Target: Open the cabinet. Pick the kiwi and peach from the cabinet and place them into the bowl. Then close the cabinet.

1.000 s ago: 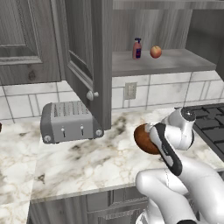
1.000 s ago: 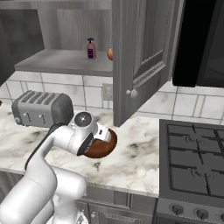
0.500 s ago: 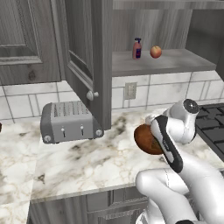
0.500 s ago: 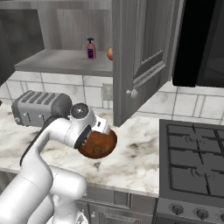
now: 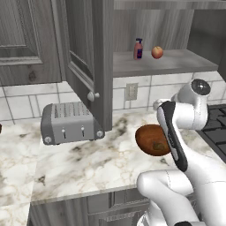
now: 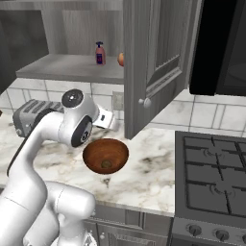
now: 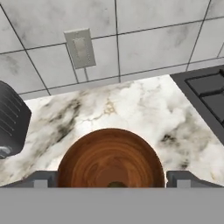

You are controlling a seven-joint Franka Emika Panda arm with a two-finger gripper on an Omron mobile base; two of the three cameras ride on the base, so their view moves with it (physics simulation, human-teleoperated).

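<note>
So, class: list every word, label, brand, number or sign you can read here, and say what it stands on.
No text can be read anywhere.
Bottle on the cabinet shelf: any label too small to read.
Toaster: front knobs, no legible markings.
Wall outlet: blank plate.
Stove: knobs without readable numbers.

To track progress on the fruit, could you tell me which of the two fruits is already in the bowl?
The kiwi, a small dull brown lump, lies at the bottom of the bowl; the orange-red peach sits on the cabinet shelf beside the bottle.
</note>
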